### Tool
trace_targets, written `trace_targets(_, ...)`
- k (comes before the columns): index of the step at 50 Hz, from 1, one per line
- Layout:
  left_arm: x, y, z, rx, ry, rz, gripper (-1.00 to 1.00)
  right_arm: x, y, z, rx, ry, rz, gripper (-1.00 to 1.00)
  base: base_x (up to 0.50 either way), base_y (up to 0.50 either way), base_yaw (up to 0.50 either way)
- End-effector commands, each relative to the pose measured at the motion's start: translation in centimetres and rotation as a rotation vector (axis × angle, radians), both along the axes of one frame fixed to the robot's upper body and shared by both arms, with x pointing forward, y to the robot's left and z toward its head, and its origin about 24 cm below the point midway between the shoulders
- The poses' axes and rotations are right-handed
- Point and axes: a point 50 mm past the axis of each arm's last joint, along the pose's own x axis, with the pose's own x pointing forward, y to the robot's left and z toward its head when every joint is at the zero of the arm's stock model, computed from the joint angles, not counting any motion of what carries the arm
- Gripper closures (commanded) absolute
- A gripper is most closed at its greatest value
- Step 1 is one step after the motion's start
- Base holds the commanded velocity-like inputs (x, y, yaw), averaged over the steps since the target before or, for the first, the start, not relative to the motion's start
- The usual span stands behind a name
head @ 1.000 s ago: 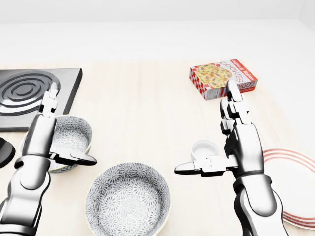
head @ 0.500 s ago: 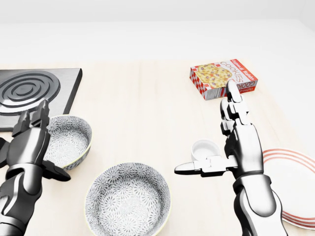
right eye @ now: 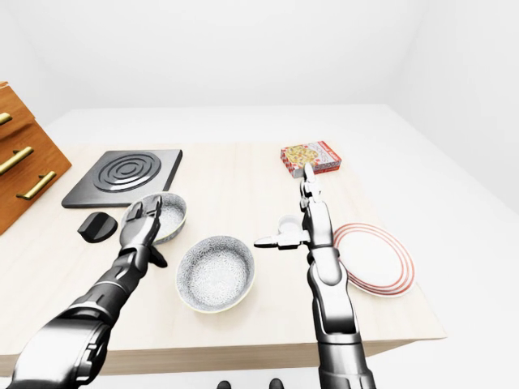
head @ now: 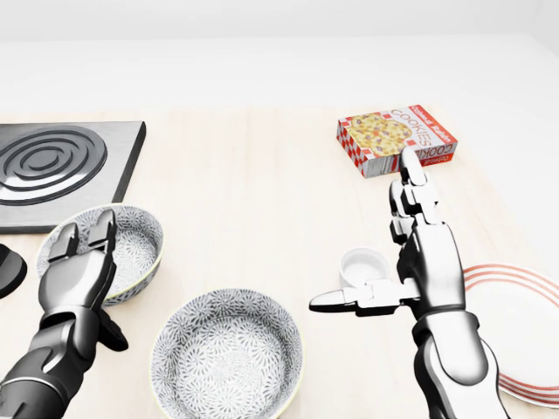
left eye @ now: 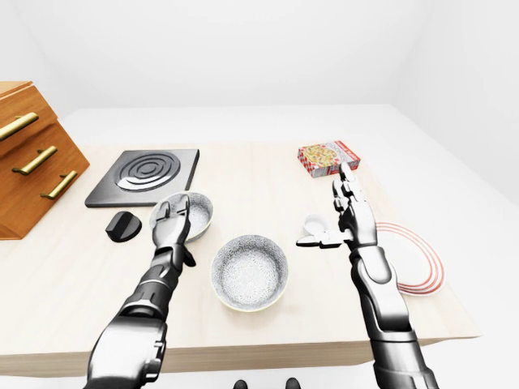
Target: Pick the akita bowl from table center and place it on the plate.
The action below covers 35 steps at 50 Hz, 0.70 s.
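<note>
Grey-speckled and cream-rimmed, one akita bowl (head: 227, 353) sits free on the pale wooden tabletop (head: 262, 201), between the two robot hands and below both in the head view; nothing touches it; a second, smaller bowl of the same pattern (head: 122, 249) lies up and to the left of it, and since the left hand is coming down to it I take the smaller, left one as the target, though that is a judgement.

Left robot hand (head: 80, 266) hangs over the near rim of the smaller bowl, fingers loosely spread and gripping nothing; right robot hand (head: 397, 262) is also released, thumb stretched out sideways toward the larger bowl and fingers pointing up the view; a small white cup (head: 365, 264) stands just beside its palm, seemingly untouched; the red-ringed plate (head: 524, 323) lies to the right of that hand, near the tabletop's edge.

Step in hand looks like the approach, with the grasp not yet begun; the next move calls for one hand to come down to the smaller bowl's rim, close over the wall, lift clear, and carry it rightward past the cup to the plate; the left hand seems better placed.

Further out: a cookie box (head: 397, 140) above the right hand, a black hob plate (head: 61, 166) and dark knob (left eye: 123, 225) above the left, a wooden drawer unit (left eye: 32, 158) beyond.
</note>
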Motion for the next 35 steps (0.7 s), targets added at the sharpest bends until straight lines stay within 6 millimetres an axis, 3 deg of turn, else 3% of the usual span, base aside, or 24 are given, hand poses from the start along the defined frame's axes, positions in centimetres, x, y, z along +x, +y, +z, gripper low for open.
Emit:
trace_targets(1,-0.2,-0.9,-1.0,0.026,0.071,-0.033,-1.0,0.1,0.2,-0.2,-0.002,0.01,0.003,-1.0,0.0,0.0,0.0)
trace_targets(9,-0.5,-1.1,-1.6,0.023,0.127,-0.046,-1.0,0.0,0.1,-0.5,-0.002,0.02,0.007,-1.0,0.0,0.0,0.0)
trace_targets(10,-0.4,-1.1,-1.4,0.024,0.125,-0.05,-0.53,-0.1,0.1,-0.5,-0.002,0.021,0.006,-1.0,0.0,0.0,0.0)
trace_targets(11,-0.3,-1.1,-1.3,0.021,0.123,-0.052,-0.25,-0.1,0.1,-0.5,-0.001,0.021,0.006,-1.0,0.0,0.0,0.0)
trace_targets(13,-0.4,-1.2,-1.5,0.017,0.136,-0.053,0.58,-0.1,0.1,-0.6,-0.002,0.024,0.006,-1.0,0.0,0.0,0.0)
trace_targets(15,-0.6,-1.2,-1.8,0.032,0.144,-0.063,1.0,-0.1,0.1,-0.8,-0.003,0.031,0.008,-1.0,0.0,0.0,0.0)
trace_targets(35,0.3,-1.5,-0.5,0.064,0.097,-0.096,1.0,-0.2,-0.1,-0.8,-0.005,0.03,0.005,-1.0,0.0,0.0,0.0)
